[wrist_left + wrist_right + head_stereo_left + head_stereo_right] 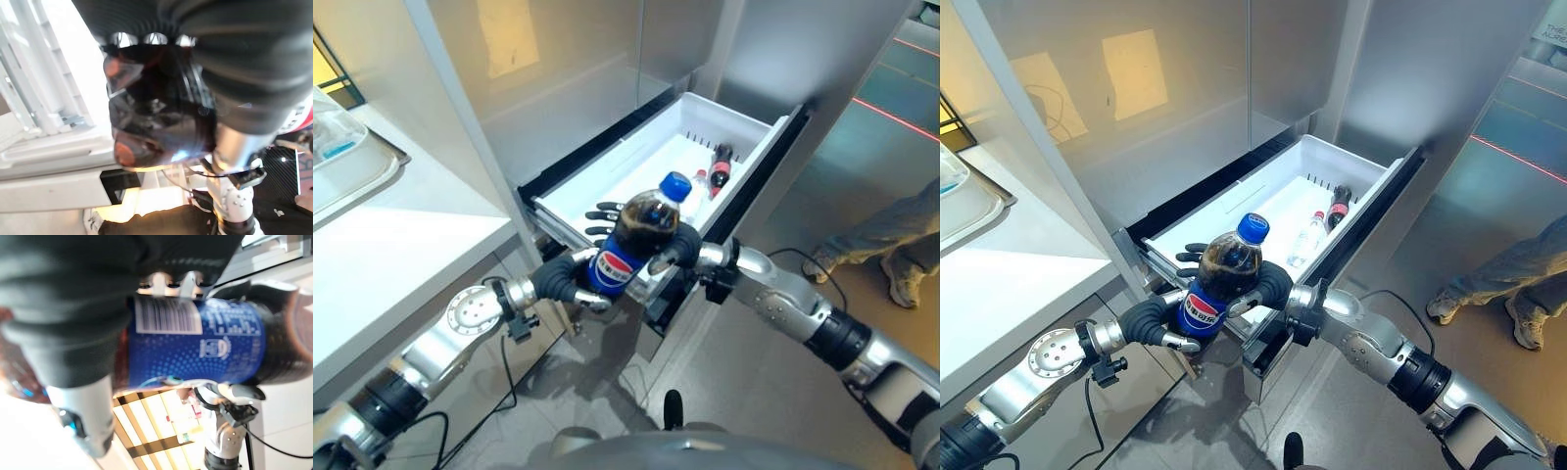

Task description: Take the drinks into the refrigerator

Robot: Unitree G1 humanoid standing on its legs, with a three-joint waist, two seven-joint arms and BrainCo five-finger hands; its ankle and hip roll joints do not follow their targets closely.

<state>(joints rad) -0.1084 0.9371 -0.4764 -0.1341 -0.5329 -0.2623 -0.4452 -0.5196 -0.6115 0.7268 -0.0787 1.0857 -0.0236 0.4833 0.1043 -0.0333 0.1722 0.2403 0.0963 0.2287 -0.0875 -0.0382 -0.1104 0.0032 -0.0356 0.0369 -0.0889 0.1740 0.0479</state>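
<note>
the cola bottle [631,245] with a blue cap and blue label stands almost upright, a little tilted, in the air just in front of the near edge of the open white drawer [744,157] of the refrigerator [1234,88]. the left hand holds it. the left hand [570,277] comes from the left side and its fingers [604,217] are curled round the lower part of the bottle, with the dark tips showing on the far side of it. the right hand [674,253] comes from the right side and its fingers are spread open at the bottle, above the label. in the right wrist view the blue label of the bottle lies close beside the right hand [93,293].

inside the drawer, at its far right part, two more bottles lie down side by side: a clear bottle [1306,235] and a dark bottle with red label [1339,204]. they are close together, but i cannot tell if they touch.

at the left there is a white tabletop [382,245] with a clear tray [352,166] on it. at the far right a person's legs [891,245] stand on the floor [1489,333].
</note>
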